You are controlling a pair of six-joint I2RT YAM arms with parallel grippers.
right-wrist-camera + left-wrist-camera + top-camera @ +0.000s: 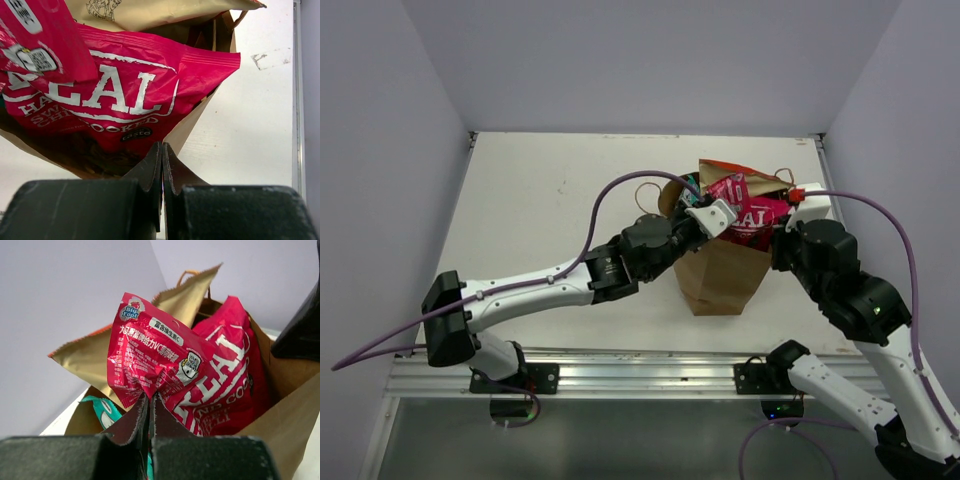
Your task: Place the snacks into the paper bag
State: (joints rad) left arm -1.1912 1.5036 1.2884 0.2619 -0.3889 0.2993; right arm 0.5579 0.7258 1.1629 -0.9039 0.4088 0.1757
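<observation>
Left fingers (131,424) were clamped on the bottom edge of the small pink-red sachet (150,352). Left gripper (149,405) held it upright at the mouth of the paper bag (85,357), and most of the sachet showed above the rim. Just behind the sachet the REAL packet (227,385) stood in the bag, its top sticking out over the rim. A teal-green packet (104,411) stood at the bag's mouth, by the left rim. A loop handle (187,272) rose behind the bag's far rim.

Right fingers (145,172) were pressed together, with the right gripper (162,155) at the bag's right rim, just under the REAL packet. The bag edge ran into the tips; couldn't tell if paper was pinched. The bag stood upright on the white table (540,200), mouth crumpled, one arm on either side.
</observation>
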